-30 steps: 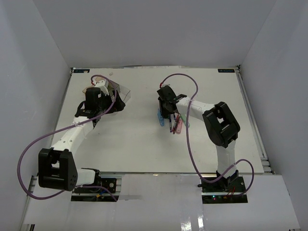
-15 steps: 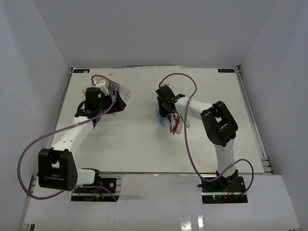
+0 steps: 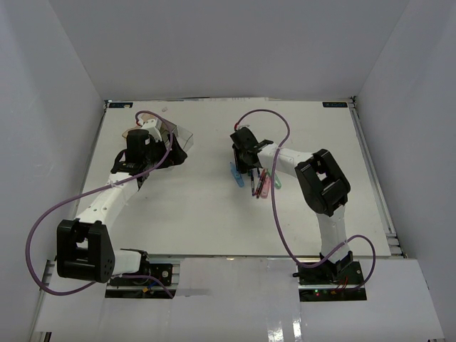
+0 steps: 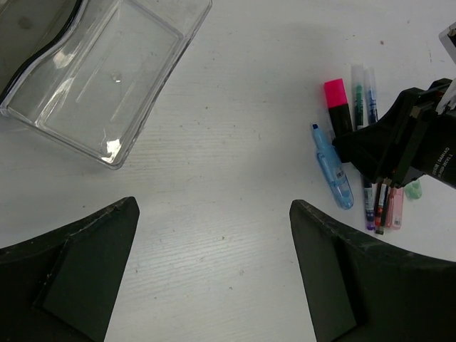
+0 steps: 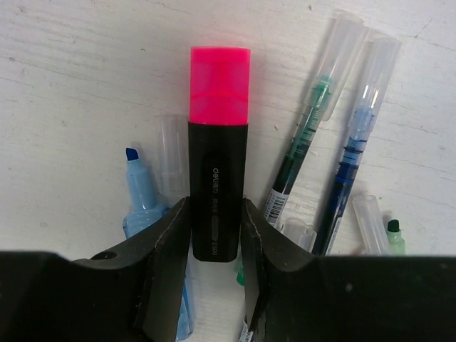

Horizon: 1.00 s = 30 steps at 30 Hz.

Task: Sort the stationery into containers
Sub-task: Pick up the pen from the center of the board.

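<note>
right gripper (image 5: 214, 235) clamped on the pink-capped black highlighter (image 5: 217, 153) — it's in the pen pile (image 5: 295, 153) on the counter (image 5: 71, 100), blue marker (image 5: 140, 192) just beside it, left gripper (image 4: 211, 214) wide open and empty, hanging near the clear tray (image 4: 160, 89)

I log a white worktop (image 3: 214, 214) carrying a transparent compartment tray (image 4: 165, 89) at far left and, well apart to its right, a cluster lying flat: pink-capped highlighter (image 5: 218, 164), pastel blue marker (image 4: 333, 169) beside it, green thin pen (image 5: 303, 139), blue thin pen (image 5: 354, 149).
</note>
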Tool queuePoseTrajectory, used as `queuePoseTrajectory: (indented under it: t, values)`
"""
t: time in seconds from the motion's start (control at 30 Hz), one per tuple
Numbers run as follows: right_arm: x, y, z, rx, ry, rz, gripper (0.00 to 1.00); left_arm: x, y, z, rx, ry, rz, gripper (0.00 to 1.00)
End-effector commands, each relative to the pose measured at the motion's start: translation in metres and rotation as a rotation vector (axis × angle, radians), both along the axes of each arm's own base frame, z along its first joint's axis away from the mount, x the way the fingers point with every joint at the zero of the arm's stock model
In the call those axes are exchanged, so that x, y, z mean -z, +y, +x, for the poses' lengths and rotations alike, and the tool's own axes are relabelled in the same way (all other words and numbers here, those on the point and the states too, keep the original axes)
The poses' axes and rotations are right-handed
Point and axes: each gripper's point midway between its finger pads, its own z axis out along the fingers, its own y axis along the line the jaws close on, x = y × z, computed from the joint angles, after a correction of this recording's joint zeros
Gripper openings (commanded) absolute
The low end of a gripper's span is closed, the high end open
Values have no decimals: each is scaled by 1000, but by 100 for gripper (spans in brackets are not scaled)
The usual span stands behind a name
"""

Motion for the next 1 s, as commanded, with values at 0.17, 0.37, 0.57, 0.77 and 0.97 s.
queuePoseTrajectory:
  t: [0.17,0.37,0.57,0.77,0.97]
  values:
    - [-52,3,3,-79,-110,21,27,-38,-25,-2,57,-36,-172,98]
    - [-117,21,-17,-176,-261,176,27,-68,-65,-5,93,-48,-319,98]
    - [-158,38,-53,-282,-341,317,28,-81,-128,-7,139,-65,-354,98]
    - [-193,43,-74,-322,-411,474,29,-95,-160,0,125,-118,-370,93]
    - [-206,41,-82,-327,-442,534,29,-85,-183,0,133,-104,-359,81]
